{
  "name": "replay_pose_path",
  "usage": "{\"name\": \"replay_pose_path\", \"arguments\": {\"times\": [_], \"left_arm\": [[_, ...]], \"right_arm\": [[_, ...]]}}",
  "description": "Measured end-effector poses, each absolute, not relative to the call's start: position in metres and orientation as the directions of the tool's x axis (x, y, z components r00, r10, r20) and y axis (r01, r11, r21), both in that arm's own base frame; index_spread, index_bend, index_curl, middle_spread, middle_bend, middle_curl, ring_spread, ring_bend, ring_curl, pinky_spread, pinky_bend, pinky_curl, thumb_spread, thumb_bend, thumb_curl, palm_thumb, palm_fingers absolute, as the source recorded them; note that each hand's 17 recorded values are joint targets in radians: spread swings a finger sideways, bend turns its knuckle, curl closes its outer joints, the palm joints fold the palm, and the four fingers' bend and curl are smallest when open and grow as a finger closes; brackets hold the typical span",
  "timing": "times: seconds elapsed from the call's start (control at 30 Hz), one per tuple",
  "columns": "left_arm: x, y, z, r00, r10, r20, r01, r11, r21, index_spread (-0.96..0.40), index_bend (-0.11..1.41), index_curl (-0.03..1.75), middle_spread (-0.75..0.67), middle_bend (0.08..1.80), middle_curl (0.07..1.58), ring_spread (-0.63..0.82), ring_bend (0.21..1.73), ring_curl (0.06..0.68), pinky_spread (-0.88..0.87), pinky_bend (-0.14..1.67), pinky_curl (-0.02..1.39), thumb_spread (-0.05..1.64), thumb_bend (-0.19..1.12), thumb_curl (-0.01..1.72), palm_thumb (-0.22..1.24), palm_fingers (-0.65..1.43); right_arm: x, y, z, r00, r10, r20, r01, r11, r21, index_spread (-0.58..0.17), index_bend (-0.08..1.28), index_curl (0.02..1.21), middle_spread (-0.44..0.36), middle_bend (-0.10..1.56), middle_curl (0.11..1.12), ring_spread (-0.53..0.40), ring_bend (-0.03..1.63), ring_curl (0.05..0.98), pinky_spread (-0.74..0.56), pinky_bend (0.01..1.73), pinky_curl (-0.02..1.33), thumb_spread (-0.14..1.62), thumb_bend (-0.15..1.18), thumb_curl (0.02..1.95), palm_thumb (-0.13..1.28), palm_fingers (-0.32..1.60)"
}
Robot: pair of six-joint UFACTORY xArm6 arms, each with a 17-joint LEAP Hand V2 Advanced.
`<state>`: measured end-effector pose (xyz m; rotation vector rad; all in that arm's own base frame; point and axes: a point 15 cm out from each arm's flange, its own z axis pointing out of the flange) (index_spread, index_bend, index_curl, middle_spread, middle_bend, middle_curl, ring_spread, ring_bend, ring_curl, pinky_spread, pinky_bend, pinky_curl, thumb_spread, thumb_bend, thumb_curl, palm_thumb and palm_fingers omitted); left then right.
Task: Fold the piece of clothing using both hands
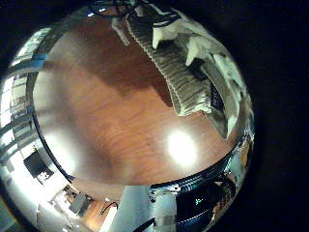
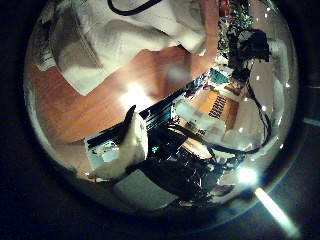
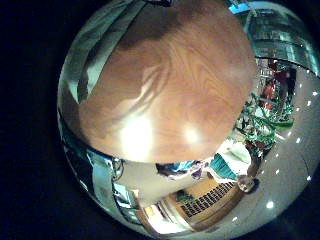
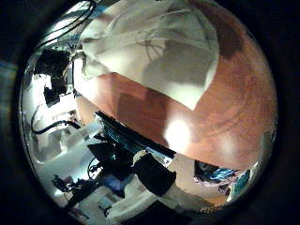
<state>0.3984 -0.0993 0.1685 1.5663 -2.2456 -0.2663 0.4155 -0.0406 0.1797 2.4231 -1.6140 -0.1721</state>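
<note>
Cloth (image 4: 150, 52) lies on the table (image 4: 225, 103), close under both my palms. Left hand (image 1: 198, 48) has fingers (image 1: 232, 72) curled onto the fabric, likely gripping an edge for folding; right fingers I cannot tell.

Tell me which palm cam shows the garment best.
Right thumb side: the garment spreads broadly across the wooden table. Left thumb side shows a smaller fold, left little finger side a strip by the fingers, right little finger side only an edge.
</note>
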Motion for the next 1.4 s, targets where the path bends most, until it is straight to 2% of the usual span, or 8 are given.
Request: {"name": "replay_pose_path", "arguments": {"times": [0.33,0.5,0.63,0.8,0.9,1.0,1.2,1.4], "left_arm": [[0.408,-0.098,0.171,-0.310,-0.929,0.203,-0.857,0.366,0.364,-0.05,0.18,0.38,0.23,0.17,0.27,0.36,0.68,0.224,0.46,0.39,0.36,1.22,-0.02,0.33,0.43,0.06],[0.408,-0.094,0.172,-0.307,-0.929,0.208,-0.853,0.366,0.373,-0.05,0.18,0.38,0.23,0.17,0.27,0.36,0.68,0.223,0.46,0.39,0.35,1.22,-0.02,0.33,0.43,0.06],[0.409,-0.094,0.173,-0.311,-0.927,0.209,-0.852,0.369,0.371,-0.05,0.18,0.38,0.22,0.17,0.27,0.36,0.68,0.222,0.46,0.39,0.35,1.22,-0.02,0.33,0.43,0.06],[0.412,-0.091,0.175,-0.311,-0.926,0.212,-0.852,0.371,0.369,-0.05,0.19,0.38,0.22,0.17,0.27,0.36,0.68,0.221,0.46,0.38,0.34,1.22,-0.02,0.32,0.43,0.06],[0.412,-0.089,0.177,-0.312,-0.925,0.217,-0.852,0.373,0.366,-0.05,0.19,0.38,0.22,0.17,0.27,0.36,0.67,0.220,0.46,0.38,0.34,1.22,-0.02,0.32,0.43,0.06],[0.411,-0.086,0.178,-0.310,-0.925,0.221,-0.851,0.374,0.369,-0.05,0.18,0.38,0.21,0.17,0.27,0.36,0.67,0.219,0.46,0.38,0.34,1.22,-0.02,0.32,0.43,0.06],[0.407,-0.085,0.182,-0.321,-0.917,0.237,-0.841,0.391,0.374,-0.05,0.18,0.38,0.21,0.17,0.27,0.36,0.67,0.218,0.46,0.38,0.34,1.22,-0.02,0.32,0.43,0.07],[0.403,-0.091,0.180,-0.331,-0.909,0.251,-0.830,0.408,0.380,-0.05,0.18,0.38,0.20,0.17,0.27,0.36,0.68,0.219,0.46,0.38,0.34,1.22,-0.02,0.32,0.43,0.07]], "right_arm": [[0.440,-0.017,0.134,0.403,-0.914,0.038,-0.876,-0.373,0.306,-0.374,0.15,0.25,-0.034,0.22,0.34,0.118,0.41,0.268,0.34,0.41,0.33,1.10,-0.01,0.32,0.44,0.09],[0.441,-0.028,0.128,0.407,-0.908,0.100,-0.872,-0.354,0.337,-0.345,0.14,0.25,-0.031,0.27,0.36,0.051,0.51,0.287,0.32,0.39,0.31,1.09,-0.01,0.33,0.51,0.25],[0.443,-0.034,0.127,0.418,-0.896,0.151,-0.869,-0.346,0.353,-0.311,0.15,0.25,-0.081,0.35,0.38,-0.068,0.65,0.319,0.18,0.42,0.31,1.08,0.00,0.36,0.60,0.45],[0.440,-0.031,0.120,0.426,-0.892,0.148,-0.860,-0.349,0.372,-0.346,0.15,0.23,-0.169,0.49,0.45,-0.240,0.88,0.385,-0.23,0.72,0.35,1.05,0.00,0.40,0.71,1.00],[0.439,-0.031,0.119,0.423,-0.894,0.149,-0.860,-0.344,0.378,-0.396,0.28,0.30,-0.208,0.63,0.52,-0.268,0.95,0.445,-0.36,0.82,0.42,1.02,-0.01,0.42,0.76,1.24],[0.439,-0.031,0.119,0.429,-0.890,0.155,-0.858,-0.347,0.380,-0.412,0.56,0.41,-0.209,0.81,0.61,-0.256,1.02,0.494,-0.36,0.93,0.48,1.01,0.01,0.45,0.85,1.42],[0.440,-0.050,0.124,0.388,-0.907,0.166,-0.877,-0.307,0.369,-0.369,0.91,0.60,-0.187,1.08,0.72,-0.242,1.20,0.587,-0.30,1.17,0.60,0.97,0.05,0.55,1.02,1.28],[0.439,-0.101,0.149,0.302,-0.931,0.203,-0.917,-0.225,0.330,-0.321,1.05,0.70,-0.162,1.21,0.78,-0.233,1.32,0.657,-0.25,1.28,0.70,0.97,0.04,0.62,1.05,1.15]]}}
